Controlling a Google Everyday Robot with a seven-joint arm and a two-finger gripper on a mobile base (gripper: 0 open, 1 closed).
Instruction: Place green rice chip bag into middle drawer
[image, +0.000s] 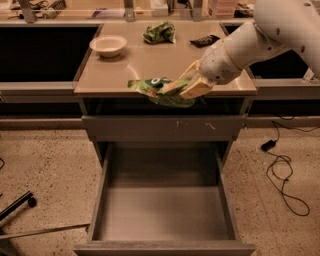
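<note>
- One gripper (182, 88), mine, works at the end of the arm that reaches in from the upper right. It sits at the front edge of the counter top (125, 75), right of centre.
- Grasp: my two fingers are pressed together on the right-hand end of the green rice chip bag (159, 92), and hold nothing else.
- Bag: it stretches leftward from my gripper, with its long axis roughly along the counter's front edge. Its lower part droops past that edge, in front of the dark gap under the top. I cannot tell whether its left tip rests on the counter or is lifted clear.
- Middle drawer (162, 212): it is pulled fully out, below the bag and nearer the camera, with a plain grey floor and tall side walls.
- Between the two: a shut drawer front (150, 129) with pale scratches lies directly under the bag.
- Governing relation: the bag lies above and behind the open drawer. I judge that the coming move must carry it toward the camera, past the shut front, and then down before I let go.
- Axis: the bag's length runs across the drawer's width, which looks much the greater, so I expect no turning to be needed.
- Bystanders: a white bowl (108, 45) at rear left, a balled-up green bag (159, 32) at rear centre and a black wrapper (204, 40) at rear right all lie well apart from my gripper.
</note>
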